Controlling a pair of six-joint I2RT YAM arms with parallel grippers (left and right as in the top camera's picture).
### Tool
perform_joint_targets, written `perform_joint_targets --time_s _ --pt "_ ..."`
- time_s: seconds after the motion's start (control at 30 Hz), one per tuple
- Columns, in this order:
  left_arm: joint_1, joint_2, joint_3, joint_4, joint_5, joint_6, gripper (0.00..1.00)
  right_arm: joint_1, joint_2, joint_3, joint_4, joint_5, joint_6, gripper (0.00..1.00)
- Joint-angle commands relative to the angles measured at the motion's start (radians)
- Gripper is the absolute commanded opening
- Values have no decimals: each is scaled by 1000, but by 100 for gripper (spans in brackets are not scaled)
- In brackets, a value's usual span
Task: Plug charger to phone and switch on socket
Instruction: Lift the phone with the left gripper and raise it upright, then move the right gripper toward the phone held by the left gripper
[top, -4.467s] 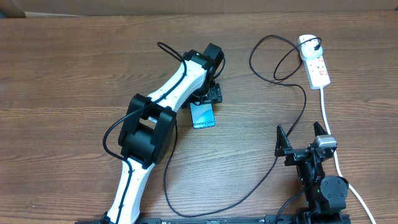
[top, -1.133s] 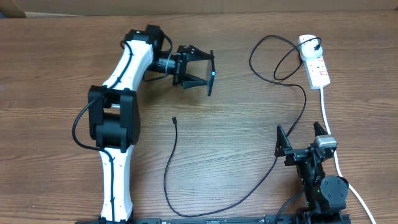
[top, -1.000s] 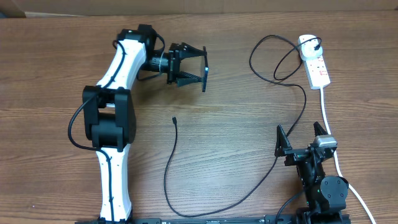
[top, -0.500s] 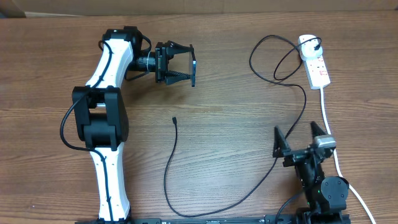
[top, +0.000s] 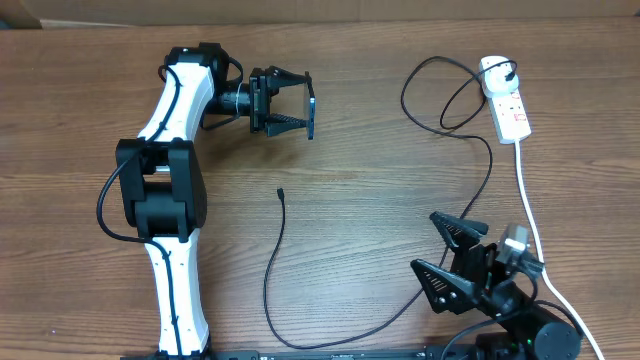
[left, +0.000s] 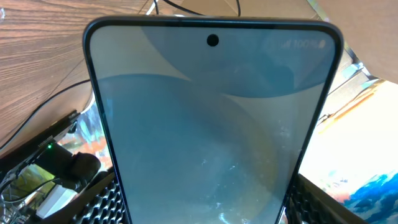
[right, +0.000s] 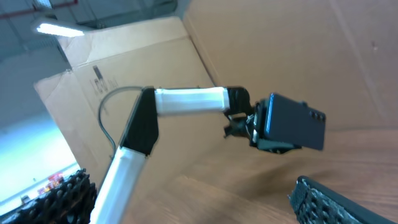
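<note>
While L gripper (top: 300, 103) clamps phone (left: 211, 124) aloft, arm (top: 183, 95) stretched sideways, R gripper (top: 422, 241) gapes wide, tilted up.

overhead looks down, while both wrist views face the phone (left: 211, 124)

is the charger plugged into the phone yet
Not plugged in: the charger lies on the table, its tip apart from the phone held by the left gripper.
</note>
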Motion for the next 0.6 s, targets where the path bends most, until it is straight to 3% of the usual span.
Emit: perform_joint_targets --time_s 0.0,0.1,0.13,0.2,0.4,0.5,0.57 --pt "2 0 28 -2 61 27 61 5 14 154 -98 45 -36 100" --pt "2 0 28 -2 61 26 60 5 107 359 -443 136 -240 100" --pt "2 0 28 -2 61 26 60 5 196 488 -650 205 -371 100" --pt "2 0 28 -2 61 26 60 5 324 636 -858 291 -507 100" --pt "2 0 28 -2 61 26 60 5 730 1011 -1308 502 -581 100" --pt "2 0 28 -2 61 26 60 5 925 1179 -1440 288 -581 100" --pt "2 0 28 -2 61 26 60 5 1043 1248 -1419 58 -581 100"
